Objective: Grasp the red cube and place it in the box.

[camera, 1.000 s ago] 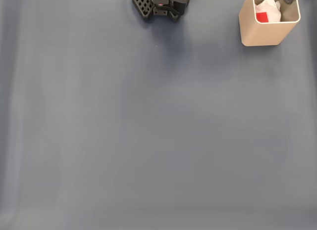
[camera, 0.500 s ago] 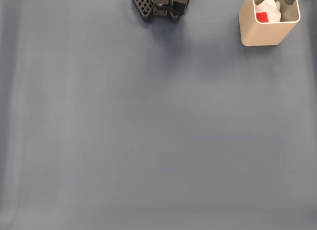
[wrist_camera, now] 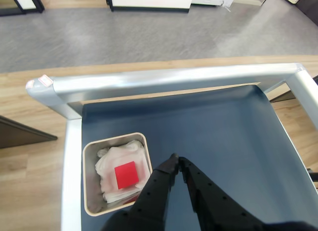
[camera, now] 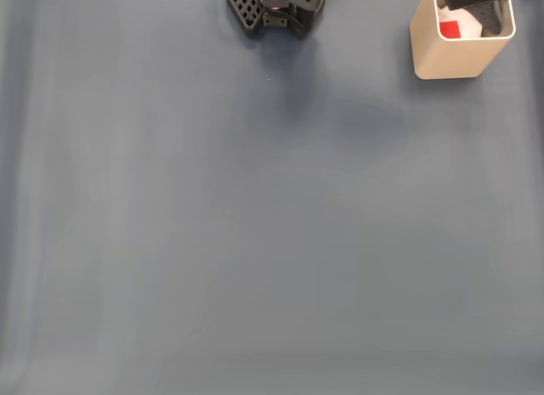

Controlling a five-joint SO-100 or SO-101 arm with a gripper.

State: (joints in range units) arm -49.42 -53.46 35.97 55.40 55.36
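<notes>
With the small matte red cube (wrist_camera: 126, 175) already resting on white padding inside the tall beige rounded box (wrist_camera: 90, 149), and your black jaws (wrist_camera: 176, 159) closed empty above the rim, lift straight clear so nothing tips.

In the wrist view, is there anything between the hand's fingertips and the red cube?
In the wrist view, the box's thin beige wall and some crumpled white padding inside it lie between the hand and the red cube.
</notes>
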